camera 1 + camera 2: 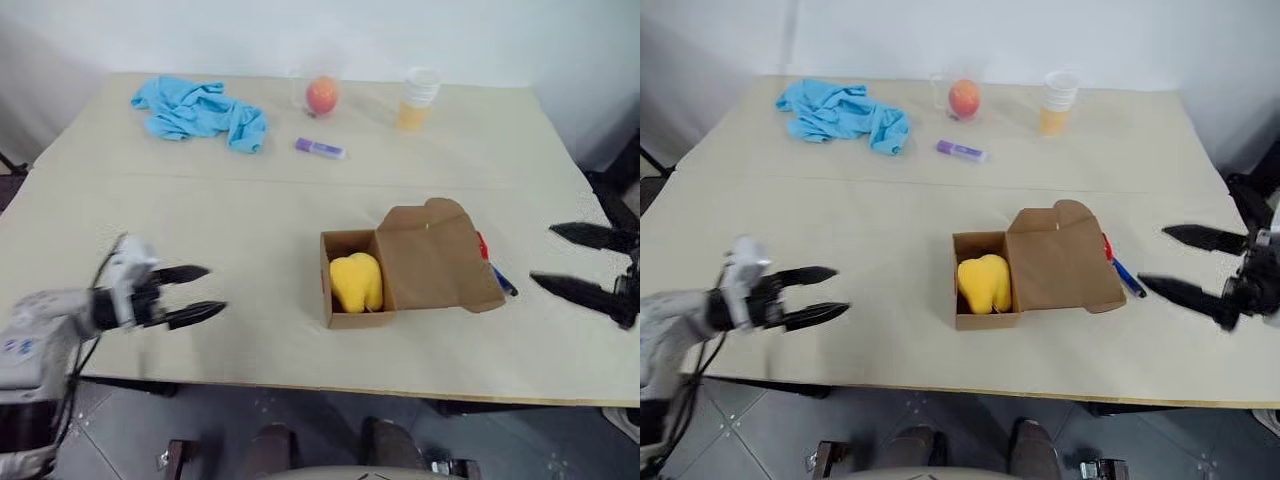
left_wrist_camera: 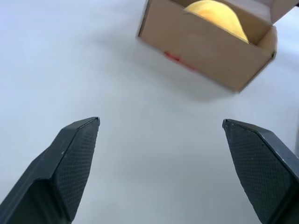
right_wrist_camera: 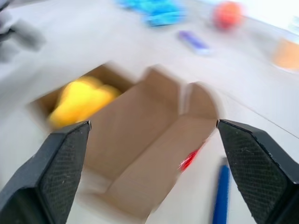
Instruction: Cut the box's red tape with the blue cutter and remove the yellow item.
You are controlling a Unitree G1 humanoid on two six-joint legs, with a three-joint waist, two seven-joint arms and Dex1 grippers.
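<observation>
While head views show little of it, red tape (image 2: 176,59) seemingly marks the box (image 2: 205,46).

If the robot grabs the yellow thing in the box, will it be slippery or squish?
The yellow item looks smooth and lumpy, so hard fingers might slip on its rounded bulges. It seems a toy pepper, probably light. It sits snug in the open box, so lifting it could tug the box along.
</observation>
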